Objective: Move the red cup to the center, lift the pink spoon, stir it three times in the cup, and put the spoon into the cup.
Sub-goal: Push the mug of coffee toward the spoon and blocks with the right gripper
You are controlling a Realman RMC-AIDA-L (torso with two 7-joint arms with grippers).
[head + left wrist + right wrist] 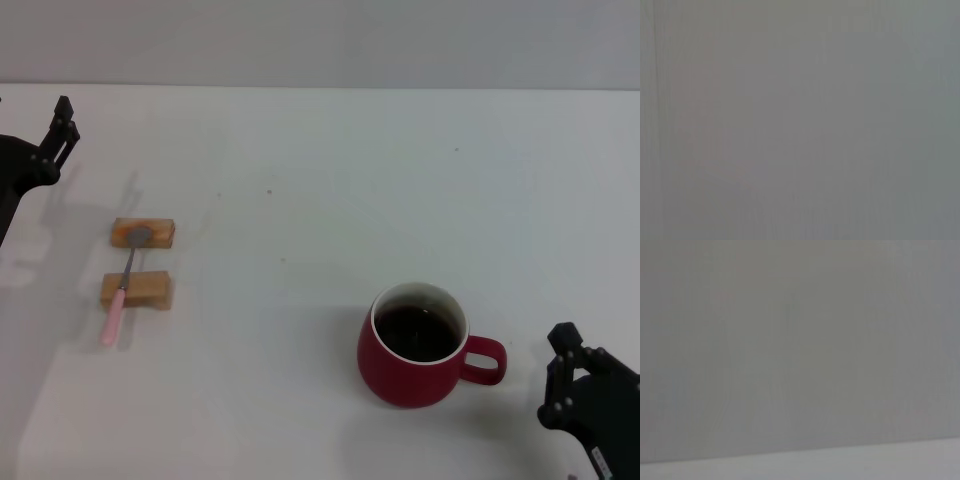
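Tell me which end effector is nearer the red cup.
Right. The right end effector sits just beyond the cup's handle, at the near right edge. The left end effector is far off at the far left.

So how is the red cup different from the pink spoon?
The red cup is big, round and dark red; the pink spoon is thin and pale pink. The cup stands on the table; the spoon lies across two wooden blocks. Neither is held.

No text, label or number can be read anywhere (all surfaces appear plain and unmarked).
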